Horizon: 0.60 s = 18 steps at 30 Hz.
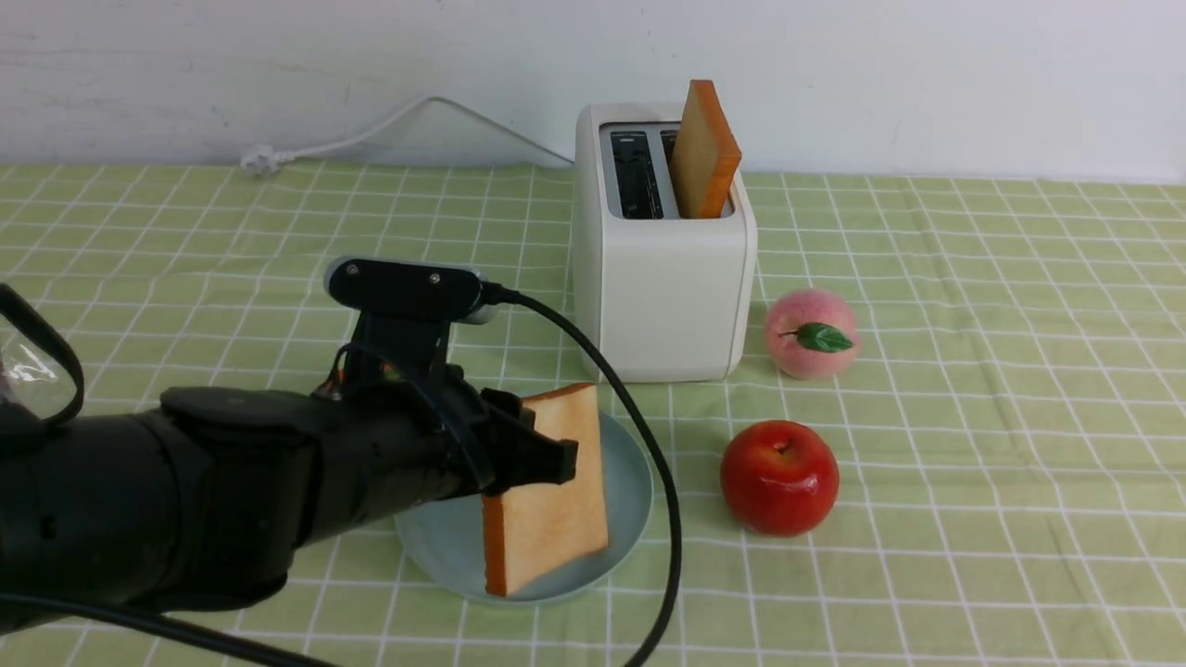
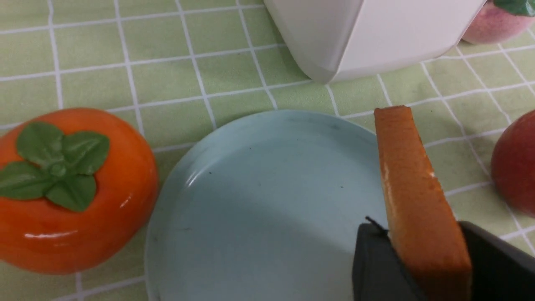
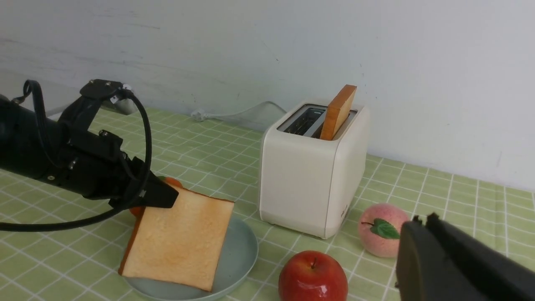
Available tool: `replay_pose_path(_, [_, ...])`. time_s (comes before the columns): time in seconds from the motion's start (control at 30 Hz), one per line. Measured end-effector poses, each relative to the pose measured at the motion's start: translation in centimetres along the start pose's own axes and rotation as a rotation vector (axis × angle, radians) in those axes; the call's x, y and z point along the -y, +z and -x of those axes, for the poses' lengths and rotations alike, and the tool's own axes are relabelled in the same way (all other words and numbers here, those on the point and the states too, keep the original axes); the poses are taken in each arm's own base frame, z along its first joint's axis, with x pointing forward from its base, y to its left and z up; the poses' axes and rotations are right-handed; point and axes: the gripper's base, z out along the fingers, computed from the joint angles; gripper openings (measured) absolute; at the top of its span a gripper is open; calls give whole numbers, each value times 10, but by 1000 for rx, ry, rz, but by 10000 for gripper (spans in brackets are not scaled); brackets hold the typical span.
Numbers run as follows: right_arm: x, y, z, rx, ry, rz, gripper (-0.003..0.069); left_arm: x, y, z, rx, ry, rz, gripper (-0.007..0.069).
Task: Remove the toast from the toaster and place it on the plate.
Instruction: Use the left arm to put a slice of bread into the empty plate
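Note:
A cream-white toaster (image 1: 662, 306) stands at the back of the table, with one slice of toast (image 1: 704, 153) upright in its right-hand slot. The pale blue-green plate (image 1: 445, 542) lies in front of the toaster. A second toast (image 1: 547, 500) leans with its lower edge resting on that plate. My left gripper (image 1: 561, 459) straddles this toast's upper part. In the left wrist view its fingers (image 2: 376, 263) flank the crust (image 2: 411, 188), and a thin gap shows at one finger. My right gripper (image 3: 422, 219) hovers shut and empty, off to the right out of the front view.
A red apple (image 1: 780, 477) sits just right of the plate, with a pink peach (image 1: 811, 333) beside the toaster's front right corner. An orange persimmon (image 2: 71, 196) lies close to the plate's left side. The toaster's white cord (image 1: 371, 130) runs along the back wall.

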Motion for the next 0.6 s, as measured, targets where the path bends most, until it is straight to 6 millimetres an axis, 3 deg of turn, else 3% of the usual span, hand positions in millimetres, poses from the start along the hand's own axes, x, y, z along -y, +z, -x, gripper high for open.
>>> replay_pose_path(0.27, [-1, 0, 0, -4, 4, 6, 3, -11, -1, 1, 14, -6, 124, 542])
replay_pose_path(0.37, [-1, 0, 0, -5, 7, 8, 3, -12, -3, 3, 23, -11, 130, 577])
replay_pose_path(0.5, [-1, 0, -2, -17, 7, 16, 3, -13, -22, 16, 90, -27, 109, 592])
replay_pose_path(0.6, [-3, 0, -4, -43, 8, 32, 3, -15, -55, 33, 200, -47, 77, 584])
